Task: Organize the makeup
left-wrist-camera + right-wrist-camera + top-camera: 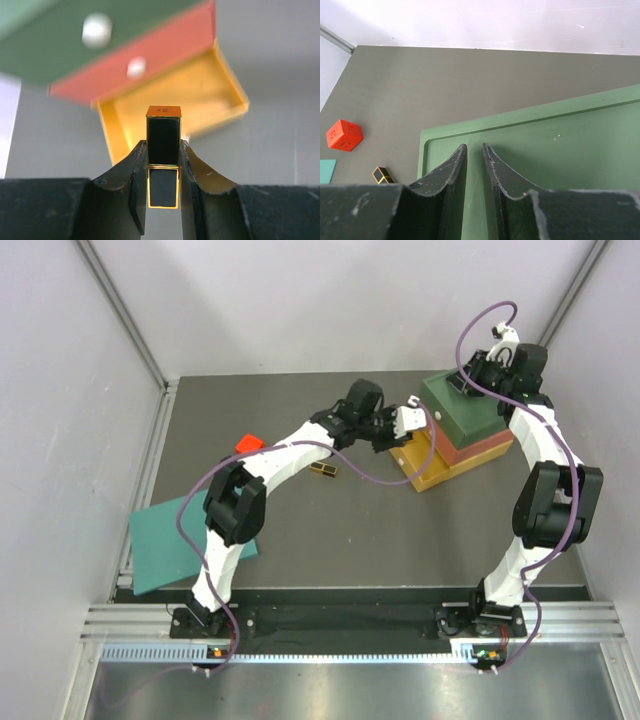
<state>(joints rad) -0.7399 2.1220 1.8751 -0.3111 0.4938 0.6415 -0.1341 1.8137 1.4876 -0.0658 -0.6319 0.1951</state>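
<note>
My left gripper (163, 143) is shut on a small black case with gold edges (163, 131), held upright just in front of the open yellow bottom drawer (197, 92) of the stacked box. In the top view this gripper (408, 423) is at the box's left side. A second black-gold case (323, 469) lies on the table to the left of it and also shows in the right wrist view (383, 175). My right gripper (474, 146) is nearly shut, with a narrow gap and nothing in it, over the green top (560, 155) of the box (465, 405). Other makeup is out of view.
The red middle drawer (150, 57) and the green top drawer are closed, each with a white knob (96, 30). An orange-red cube (248, 443) sits at the left back of the table. A teal sheet (170, 540) lies at the near left edge.
</note>
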